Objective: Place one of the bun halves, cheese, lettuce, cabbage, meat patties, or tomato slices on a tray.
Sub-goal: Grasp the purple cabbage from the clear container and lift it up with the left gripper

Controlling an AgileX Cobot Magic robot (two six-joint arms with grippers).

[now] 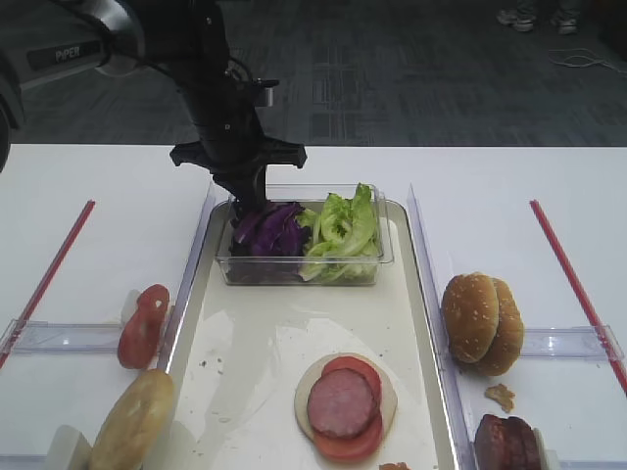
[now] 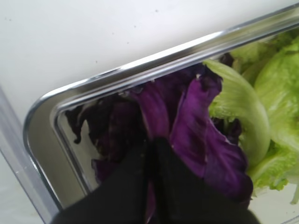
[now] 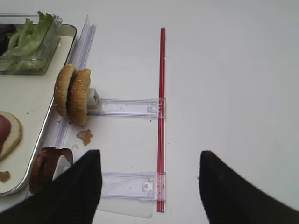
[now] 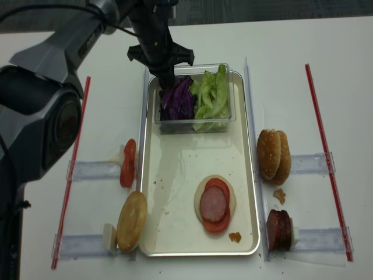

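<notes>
A large cream-white rectangular tray with a rounded rim is lying along the middle of the white table. At its far end a small clear plastic tub is holding deep-purple cabbage on the left and frilly light-green lettuce on the right. The black left gripper is reaching down into the cabbage, its tips hidden among the leaves. Nearer on the tray, a pink round meat slice is lying over bright-red tomato slices on a pale plain bun half. Right of the tray, two sesame bun halves are standing on edge, with meat patties nearer. Left of the tray, upright tomato slices and a golden bun half are resting.
</notes>
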